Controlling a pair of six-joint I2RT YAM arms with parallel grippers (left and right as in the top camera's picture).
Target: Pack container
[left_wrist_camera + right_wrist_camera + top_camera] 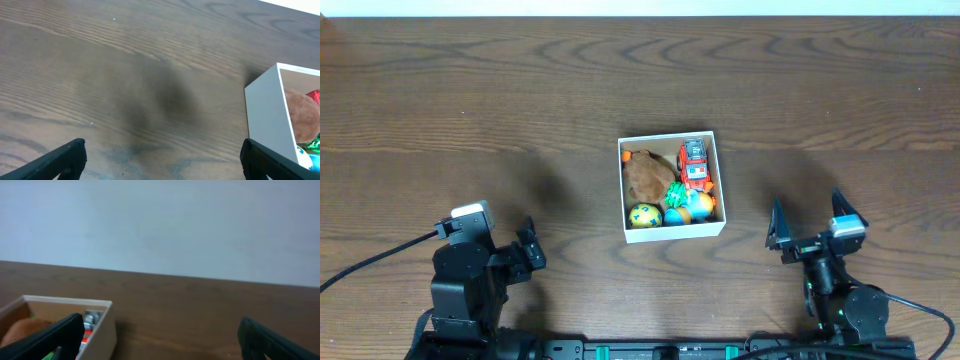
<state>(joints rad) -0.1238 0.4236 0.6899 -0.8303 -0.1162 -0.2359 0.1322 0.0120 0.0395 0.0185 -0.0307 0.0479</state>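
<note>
The small square white-walled cardboard container (675, 232) sits mid brown wooden desk (470, 100), well apart from the left end effector (530, 246) and right end effector (808, 214), both spread.

A dark wooden table (470, 100) is carrying everything before me, its grain running side to side. The container (675, 232) is sitting flat and directly on it, its white walls standing upright. Soft shadows are falling on the wood either side of the container. Well left of the container, a black cable (370, 265) is trailing over the wood.
</note>
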